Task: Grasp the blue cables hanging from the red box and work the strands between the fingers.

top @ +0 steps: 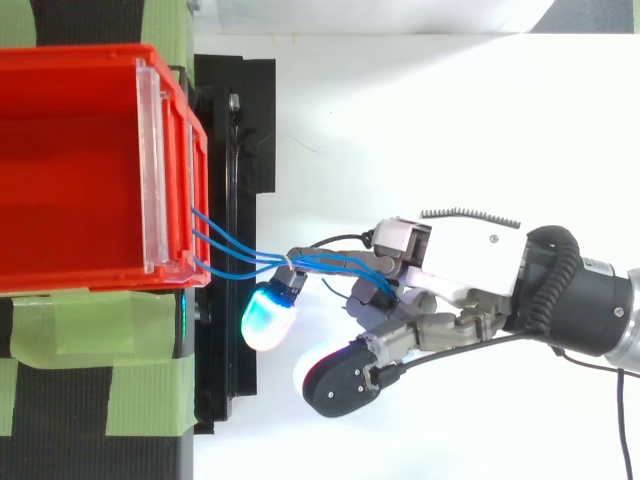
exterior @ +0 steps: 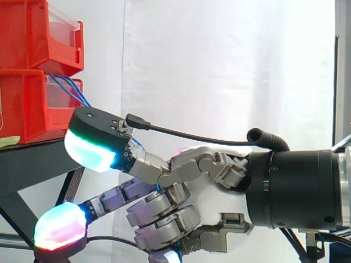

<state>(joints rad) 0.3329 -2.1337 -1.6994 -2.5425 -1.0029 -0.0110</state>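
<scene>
Several thin blue cables [top: 232, 250] leave the front of the lower red bin [exterior: 30, 107] and run in loose curves to the right into my hand [top: 462, 262]. In the side view the cables [exterior: 71, 90] drop from the bin and pass behind a raised cyan-green fingertip [exterior: 90, 148]. My hand [exterior: 214, 200] comes in from the right, just below and right of the bins. Its inner fingers are curled round the strands, which are bunched where they enter the hand. One finger stretches out past the cables, its cyan fingertip [top: 268, 312] beside the stand.
Two red bins are stacked on a black stand [exterior: 38, 164]; the upper bin [top: 100, 58] is seen from above with a clear front insert. Green tape [top: 90, 325] wraps the stand below the bin. A white curtain hangs behind.
</scene>
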